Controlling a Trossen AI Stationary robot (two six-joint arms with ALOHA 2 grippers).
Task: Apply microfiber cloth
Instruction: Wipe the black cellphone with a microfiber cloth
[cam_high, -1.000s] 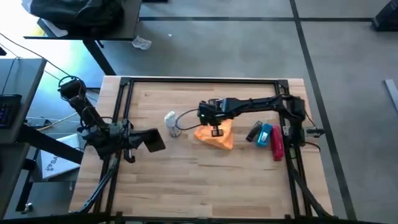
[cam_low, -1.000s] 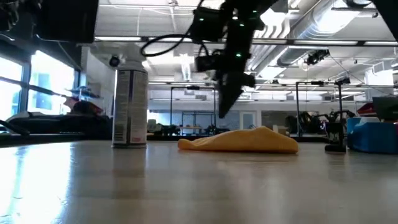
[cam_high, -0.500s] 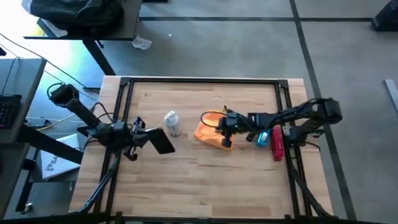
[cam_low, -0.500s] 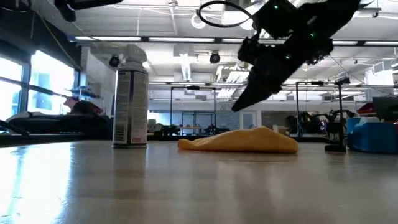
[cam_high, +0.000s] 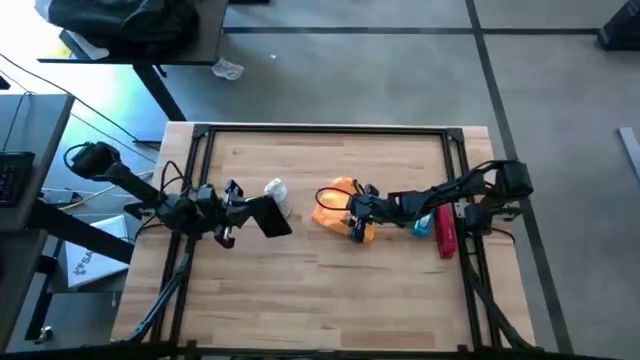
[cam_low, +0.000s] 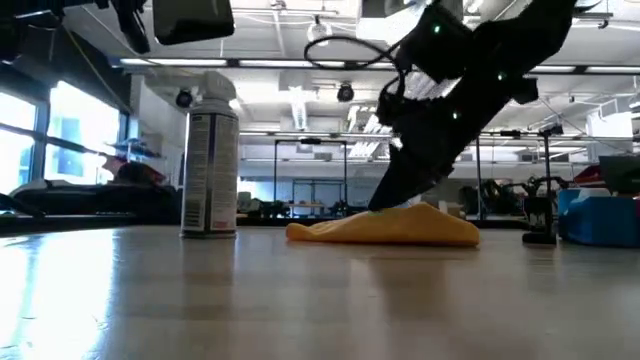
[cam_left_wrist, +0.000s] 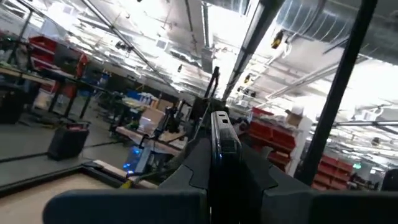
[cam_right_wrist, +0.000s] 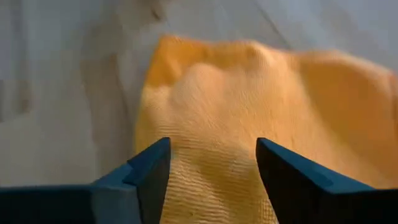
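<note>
Two arms work over the wooden worktop. The orange microfiber cloth lies crumpled on it, just beside the spray can. The right gripper is low over the cloth, its jaws spread apart with fabric between the fingertips. The left gripper is on the other side of the can from the cloth, clenched on a black phone, above the worktop.

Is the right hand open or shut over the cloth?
Open: the right hand has its fingers spread apart over the cloth.
</note>
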